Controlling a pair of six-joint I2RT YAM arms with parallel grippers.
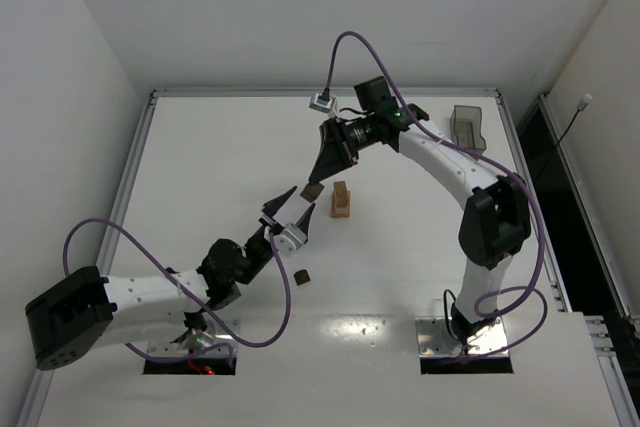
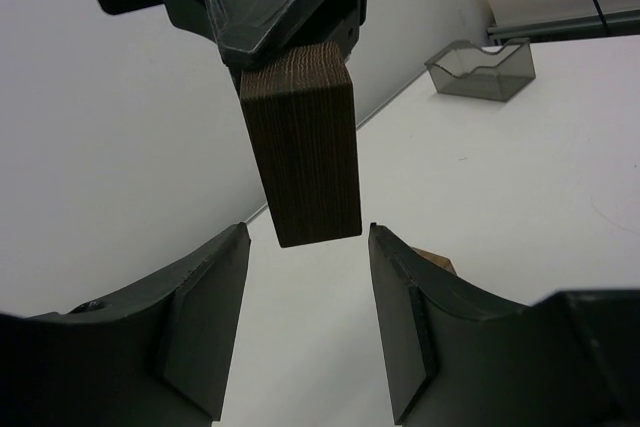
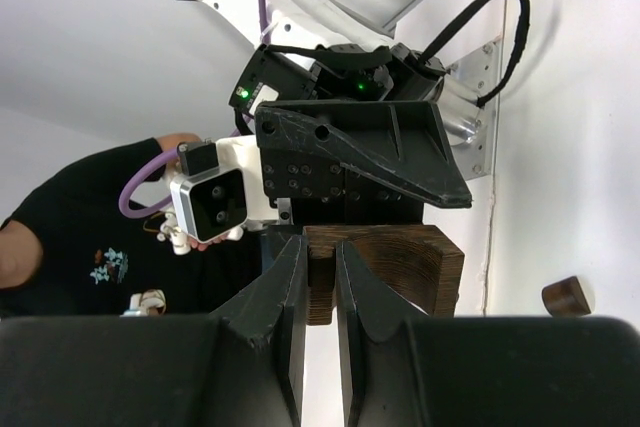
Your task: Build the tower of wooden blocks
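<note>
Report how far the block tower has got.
Done: a short light tan tower stands on the table. In hand: the right tool grips a dark brown block, just ahead of the open left tool. Left: placing it, plus a second dark block lying loose.

You see the right gripper (image 3: 320,250) clamped on a dark brown wood block (image 3: 400,267); a second dark block (image 3: 567,295) lies well apart on the white table (image 3: 580,167) at right.
</note>
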